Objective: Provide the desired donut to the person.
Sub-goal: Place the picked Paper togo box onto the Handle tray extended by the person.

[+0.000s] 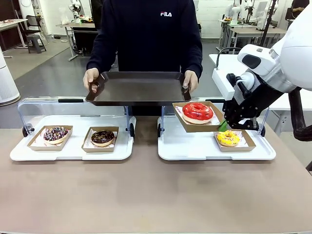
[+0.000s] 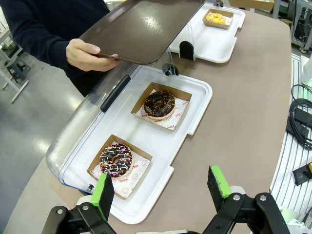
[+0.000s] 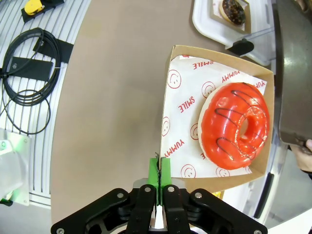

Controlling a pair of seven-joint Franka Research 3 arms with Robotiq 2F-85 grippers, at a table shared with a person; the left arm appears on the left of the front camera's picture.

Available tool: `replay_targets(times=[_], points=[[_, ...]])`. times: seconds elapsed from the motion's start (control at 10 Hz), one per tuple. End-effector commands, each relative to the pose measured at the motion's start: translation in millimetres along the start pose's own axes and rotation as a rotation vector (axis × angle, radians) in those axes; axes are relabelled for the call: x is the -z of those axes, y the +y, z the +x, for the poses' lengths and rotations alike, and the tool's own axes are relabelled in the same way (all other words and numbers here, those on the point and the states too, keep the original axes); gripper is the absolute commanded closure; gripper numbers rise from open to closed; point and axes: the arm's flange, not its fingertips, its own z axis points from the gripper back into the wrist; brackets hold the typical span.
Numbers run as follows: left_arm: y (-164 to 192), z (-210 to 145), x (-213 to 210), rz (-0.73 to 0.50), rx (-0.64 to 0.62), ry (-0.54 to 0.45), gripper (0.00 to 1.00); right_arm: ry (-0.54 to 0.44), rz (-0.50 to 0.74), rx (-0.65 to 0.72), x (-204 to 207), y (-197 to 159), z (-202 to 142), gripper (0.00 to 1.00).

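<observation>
Front view: I count four donuts, each in its own cardboard boat, on two white trays. The red donut (image 1: 197,111) is lifted, close to the near edge of the dark serving tray (image 1: 139,87) that the person (image 1: 146,34) holds in both hands. The right gripper (image 1: 223,126) has the boat's corner, but its fingertips are mostly hidden.

Left wrist view: the left gripper (image 2: 161,189) hangs spread wide and empty near the sprinkled donut (image 2: 116,160) and the chocolate donut (image 2: 159,103). The yellow donut (image 2: 215,18) sits far off.

Right wrist view: the jaws are clamped on the boat's wall (image 3: 165,122). The serving tray is cut off at the edge.
</observation>
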Motion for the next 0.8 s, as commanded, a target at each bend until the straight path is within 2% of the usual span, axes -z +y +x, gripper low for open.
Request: replay_targets(times=[0.0, 0.4, 0.5, 0.7], points=[[0, 0, 1, -0.004, 0.000, -0.009, 0.00, 0.012, -0.015, 0.005, 0, -1, 0, 1.00], [0, 0, 1, -0.004, 0.000, -0.009, 0.00, 0.000, 0.000, 0.000, 0, 0, 0, 0.98], [0, 0, 1, -0.004, 0.000, -0.009, 0.00, -0.003, -0.028, 0.021, -8, -24, 16, 0.98], [0, 0, 1, -0.004, 0.000, -0.009, 0.00, 0.087, -0.030, 0.080, -16, -79, 57, 0.98]])
